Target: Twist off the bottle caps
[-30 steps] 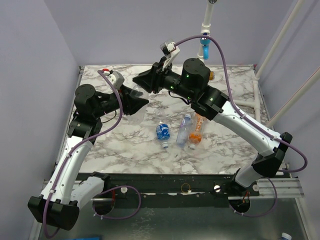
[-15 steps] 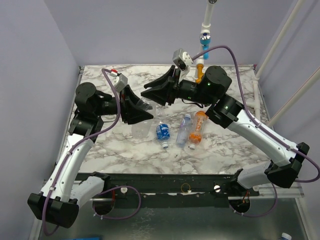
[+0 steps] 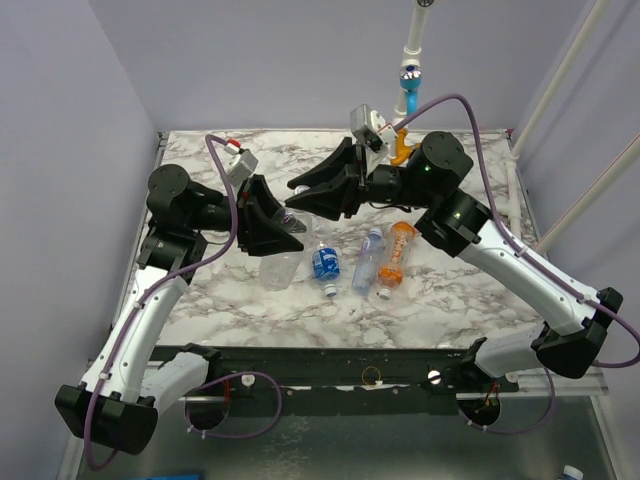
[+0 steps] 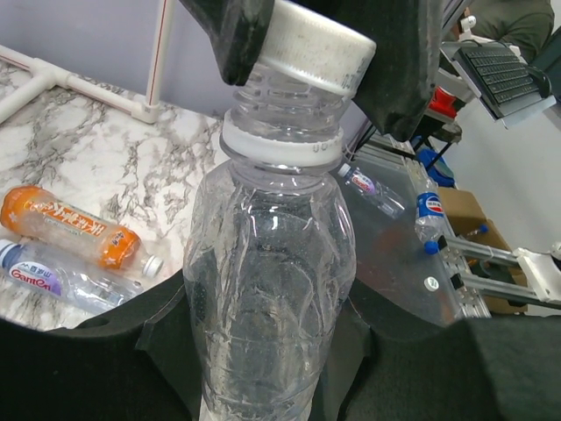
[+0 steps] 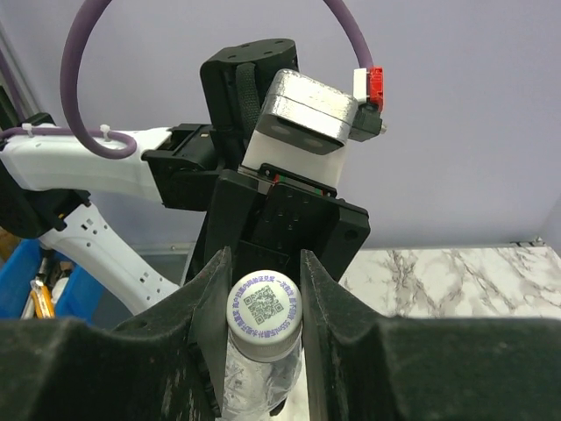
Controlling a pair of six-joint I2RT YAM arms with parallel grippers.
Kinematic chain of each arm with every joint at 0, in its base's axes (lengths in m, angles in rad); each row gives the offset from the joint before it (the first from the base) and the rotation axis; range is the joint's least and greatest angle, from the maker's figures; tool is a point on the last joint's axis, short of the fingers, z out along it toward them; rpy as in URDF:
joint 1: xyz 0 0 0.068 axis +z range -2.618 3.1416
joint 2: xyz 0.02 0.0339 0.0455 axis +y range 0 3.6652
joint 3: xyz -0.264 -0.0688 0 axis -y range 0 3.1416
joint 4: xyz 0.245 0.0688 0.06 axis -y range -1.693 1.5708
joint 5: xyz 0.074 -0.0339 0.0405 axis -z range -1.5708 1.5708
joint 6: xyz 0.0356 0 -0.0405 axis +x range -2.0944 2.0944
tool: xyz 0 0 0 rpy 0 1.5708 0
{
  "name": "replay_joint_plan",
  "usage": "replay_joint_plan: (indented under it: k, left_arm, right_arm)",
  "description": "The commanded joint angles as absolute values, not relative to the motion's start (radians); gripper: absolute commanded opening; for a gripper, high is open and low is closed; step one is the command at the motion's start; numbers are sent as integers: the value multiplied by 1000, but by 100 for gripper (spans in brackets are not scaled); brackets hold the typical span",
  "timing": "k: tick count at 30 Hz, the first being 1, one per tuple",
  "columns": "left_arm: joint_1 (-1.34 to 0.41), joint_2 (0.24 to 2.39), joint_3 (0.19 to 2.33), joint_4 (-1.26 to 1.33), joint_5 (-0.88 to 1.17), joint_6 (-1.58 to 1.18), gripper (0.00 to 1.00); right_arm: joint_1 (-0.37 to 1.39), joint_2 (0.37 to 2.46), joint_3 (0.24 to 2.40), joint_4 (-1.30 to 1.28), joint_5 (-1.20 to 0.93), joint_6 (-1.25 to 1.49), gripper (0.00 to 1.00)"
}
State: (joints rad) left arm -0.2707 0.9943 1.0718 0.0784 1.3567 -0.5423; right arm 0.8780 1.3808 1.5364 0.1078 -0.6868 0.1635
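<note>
- On the grey-veined marble table [image 3: 450,300], three of the bottles lie on their sides, close together: a blue-labelled bottle [image 3: 324,263], a slim bottle [image 3: 369,258] and an orange bottle [image 3: 394,256]. Their necks have caps on them.
- Left of them, the left gripper [image 3: 285,228] is clenched around the body of a clear bottle [image 4: 272,289]. It is thin, crinkled, see-through plastic with a ribbed neck and a white collar ring; its base is cut off in the left wrist view.
- At its top, the right gripper [image 3: 300,195] is clamped on the white cap [image 4: 311,48], a small round cap with a printed code on its flat face.
- Behind the table, a white pipe [image 3: 412,40] with a blue fitting [image 3: 408,95] rises, partly hidden by the right arm.
</note>
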Motion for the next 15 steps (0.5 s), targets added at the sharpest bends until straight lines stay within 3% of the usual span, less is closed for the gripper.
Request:
replay_joint_plan:
  k: [1,4,9,15]
  left_arm:
    - [-267,1009,1076,61,1323,-574,8]
    - [-267,1005,1076,56,1319,-559,8]
    - [-267,986,1068,10,1269,-478,8]
    - [-267,936,1046,-128,1101,-240,8]
  right_arm:
    - [887,1348,1619,69,-767,125,1]
    - [882,1332,1661,13,-645,91,1]
    - [876,1304,1644,-105,-235,54,1]
    - [844,1183,1348,-147,88,91,1]
